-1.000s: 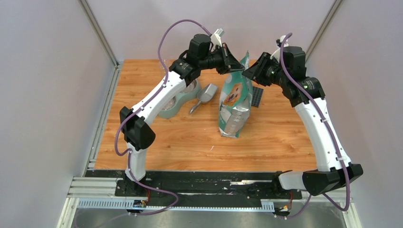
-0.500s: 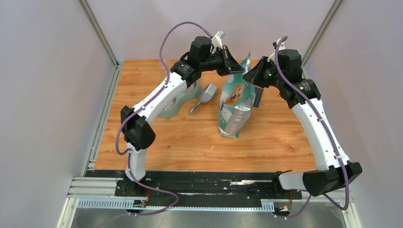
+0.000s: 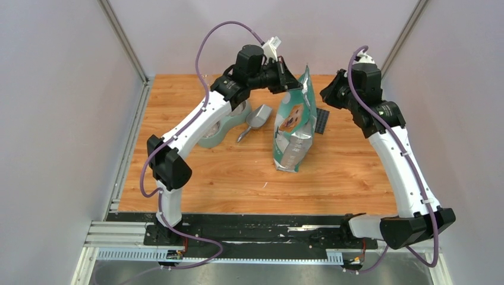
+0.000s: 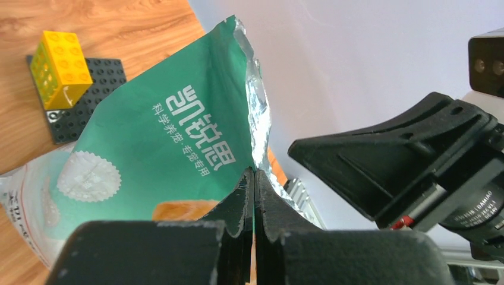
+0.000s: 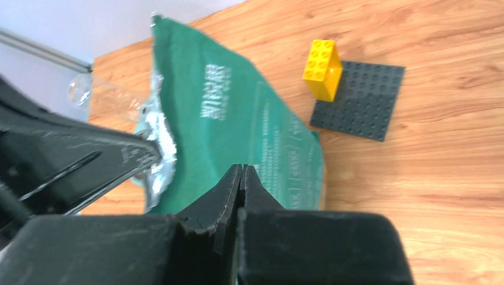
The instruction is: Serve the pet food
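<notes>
**Pet food:** no pellets in sight; probably inside the bag [image 3: 293,122], though no view shows its interior.

**Bag:** green and white, foil-lined, upright at mid-surface. Its torn top corner is pulled up to a peak.

**Left gripper** [image 4: 254,184]: jaws closed flat on the bag's top edge, with a sliver of green film pinched between them.

**Right gripper** [image 5: 240,175]: jaws pressed together, holding nothing. Half a second ago it sat against the bag's top edge. It has since drawn back to the right and now stands apart from the bag, which peaks about as high as before.

**Scoop** [image 3: 257,120]: grey metal, lying just left of the bag, between the bag and the bowl stand [image 3: 209,139].

**Baseplate** [image 3: 321,120]: black and studded, just right of the bag, carrying a yellow brick [image 5: 322,68].

**Surface** [image 3: 238,172]: wood, with open room toward the near edge. The rear wall [image 3: 178,29] is close behind the bag's peak.
</notes>
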Motion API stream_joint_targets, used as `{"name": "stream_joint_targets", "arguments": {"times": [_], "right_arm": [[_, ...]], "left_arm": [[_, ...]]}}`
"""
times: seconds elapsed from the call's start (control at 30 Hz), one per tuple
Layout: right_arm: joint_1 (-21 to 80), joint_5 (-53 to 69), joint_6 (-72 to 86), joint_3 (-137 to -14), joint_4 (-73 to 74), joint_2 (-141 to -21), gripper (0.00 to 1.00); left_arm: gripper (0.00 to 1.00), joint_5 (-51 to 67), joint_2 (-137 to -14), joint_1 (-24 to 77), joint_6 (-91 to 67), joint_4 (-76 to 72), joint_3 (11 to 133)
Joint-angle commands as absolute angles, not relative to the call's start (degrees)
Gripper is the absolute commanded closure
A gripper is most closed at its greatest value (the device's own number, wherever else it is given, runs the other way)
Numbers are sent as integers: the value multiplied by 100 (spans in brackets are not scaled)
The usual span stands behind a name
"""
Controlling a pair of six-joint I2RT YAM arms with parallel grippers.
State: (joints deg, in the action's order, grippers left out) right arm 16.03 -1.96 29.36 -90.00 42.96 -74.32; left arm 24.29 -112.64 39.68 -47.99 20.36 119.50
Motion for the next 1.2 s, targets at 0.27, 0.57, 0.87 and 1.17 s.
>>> {"name": "stream_joint_targets", "arguments": {"times": [0.27,0.57,0.87,1.17], "right_arm": [[1549,747,2989,-9918,4253,-7796,44],[1345,1221,3564,-10143,4034,-8328,80],[1345,1442,3574,-10290,4014,-8493,66],[1345,1409,3717,-10178,3868,-8366,69]], "left_arm": [[100,2516,-10745,3929,-4541,2014,12034],[100,2811,-10704,3851,-4818,1658,11864],[100,3135,-10788,3841,-4952,1413,11873],[100,3230,-10801,3842,-4982,1340,11910]]}}
